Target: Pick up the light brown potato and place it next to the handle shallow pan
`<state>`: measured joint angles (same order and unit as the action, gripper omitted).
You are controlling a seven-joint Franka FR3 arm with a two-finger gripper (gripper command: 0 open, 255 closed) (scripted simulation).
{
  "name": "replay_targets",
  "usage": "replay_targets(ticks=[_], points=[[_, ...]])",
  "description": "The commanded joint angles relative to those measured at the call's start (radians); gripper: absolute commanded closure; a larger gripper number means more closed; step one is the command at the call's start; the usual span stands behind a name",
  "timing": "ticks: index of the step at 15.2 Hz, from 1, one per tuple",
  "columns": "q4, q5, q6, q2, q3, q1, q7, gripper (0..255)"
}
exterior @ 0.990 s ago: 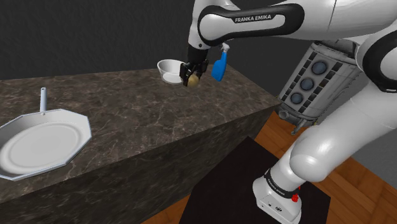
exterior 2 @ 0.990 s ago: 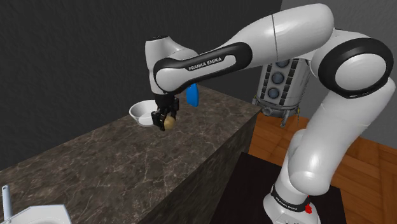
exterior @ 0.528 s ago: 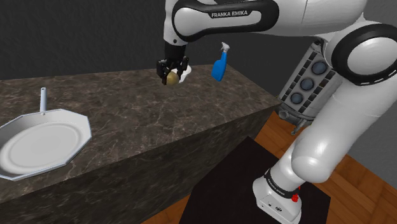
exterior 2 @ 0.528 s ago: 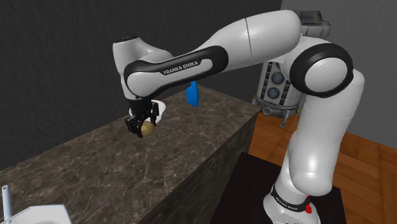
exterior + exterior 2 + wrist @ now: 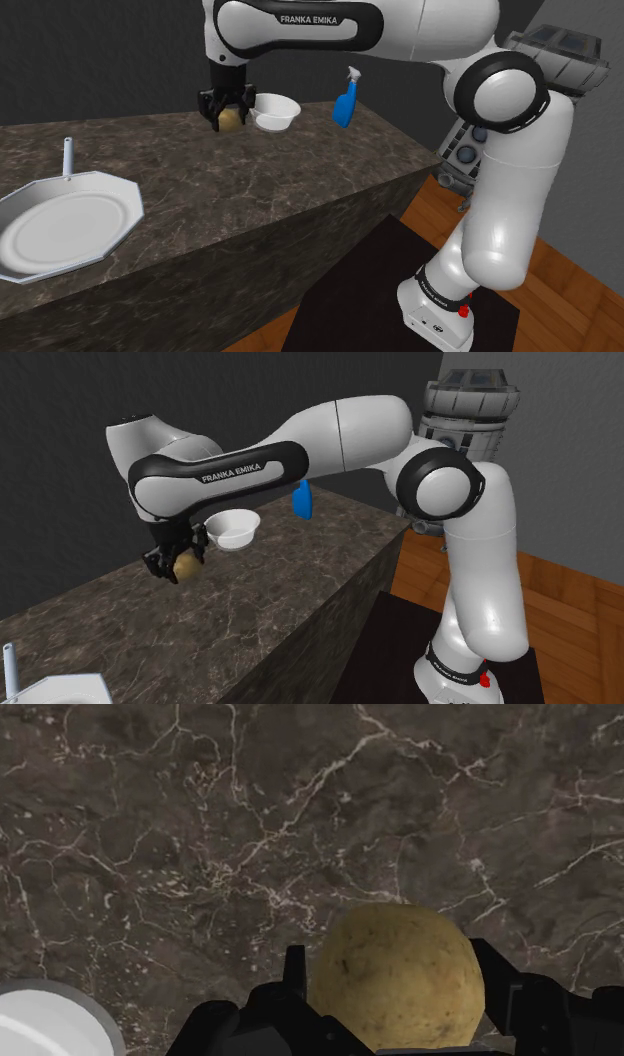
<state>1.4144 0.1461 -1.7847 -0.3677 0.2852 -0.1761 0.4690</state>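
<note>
Shoulder view: gripper [image 5: 228, 112] clasps the light brown potato [image 5: 232, 118] above the counter's [image 5: 260, 190] far edge, just beside an empty white bowl [image 5: 276, 112]. Blue spray bottle [image 5: 345, 100] stands near the far corner. Empty shallow pan [image 5: 60, 222] lies at the opposite end, well apart, with its handle [image 5: 68, 155] pointing to the far edge.

Second exterior view: potato hangs clear of the marble.

Wrist view: fingers [image 5: 294, 972] press on both sides of the potato, with the bowl's rim beside them.
</note>
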Motion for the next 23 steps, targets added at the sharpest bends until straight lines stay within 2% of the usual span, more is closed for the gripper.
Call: replay_targets(ticks=[1,23], points=[[-0.108,0.02,0.04,-0.071,0.004,-0.034,0.029,255],[0.129,0.04,-0.234,-0.111,-0.008,-0.024,0.055,255]])
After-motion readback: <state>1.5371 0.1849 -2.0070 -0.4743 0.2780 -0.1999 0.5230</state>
